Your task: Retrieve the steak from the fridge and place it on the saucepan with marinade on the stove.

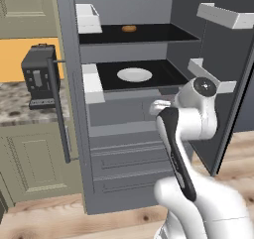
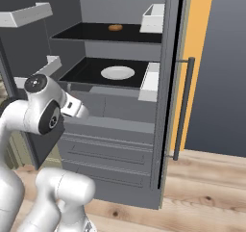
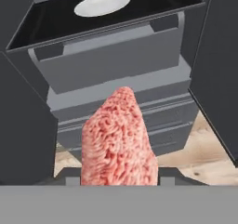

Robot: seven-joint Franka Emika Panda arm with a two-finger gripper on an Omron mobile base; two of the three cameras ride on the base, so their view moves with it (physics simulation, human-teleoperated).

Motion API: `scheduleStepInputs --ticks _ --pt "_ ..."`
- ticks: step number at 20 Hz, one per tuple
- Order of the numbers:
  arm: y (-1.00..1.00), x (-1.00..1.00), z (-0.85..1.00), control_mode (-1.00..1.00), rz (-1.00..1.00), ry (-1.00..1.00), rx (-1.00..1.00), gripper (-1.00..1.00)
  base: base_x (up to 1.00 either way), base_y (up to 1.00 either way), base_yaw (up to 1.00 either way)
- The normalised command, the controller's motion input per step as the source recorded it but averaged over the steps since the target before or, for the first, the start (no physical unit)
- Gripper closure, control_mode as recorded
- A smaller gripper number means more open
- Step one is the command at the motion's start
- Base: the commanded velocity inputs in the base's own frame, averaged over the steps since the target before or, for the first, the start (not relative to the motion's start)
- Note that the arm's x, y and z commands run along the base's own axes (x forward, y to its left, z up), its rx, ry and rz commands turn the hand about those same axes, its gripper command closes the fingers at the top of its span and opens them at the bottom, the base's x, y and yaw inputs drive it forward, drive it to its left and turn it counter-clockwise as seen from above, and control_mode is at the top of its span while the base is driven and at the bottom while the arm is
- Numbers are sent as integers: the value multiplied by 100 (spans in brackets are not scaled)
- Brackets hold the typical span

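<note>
Holding the steak [image 3: 118, 139] clamped in our half-open gripper [image 3: 116, 174] near the fridge [image 1: 124, 149], its white plate [image 1: 134, 75] bare, we judged retrieval done, with the stove leg left.

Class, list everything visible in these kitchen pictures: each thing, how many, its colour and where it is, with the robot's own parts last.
fridge: one, grey, doors open, facing the robot
plate: one, white, lower dark shelf
brown lump: one, upper shelf
door bins: several, white, on both doors
coffee machine: one, black, counter left of the fridge
steak: one, pinkish-red, in the pincer
pincer: one, dark tips, shut on the steak
arm: one, white
</note>
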Motion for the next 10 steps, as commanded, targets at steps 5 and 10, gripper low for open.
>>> scheduleStepInputs --ticks 5,10 --pt "0 -75 -3 -100 0 15 3 100 0 0 0" --pt "0 -49 -3 -100 0 -8 -1 100 0 0 0"
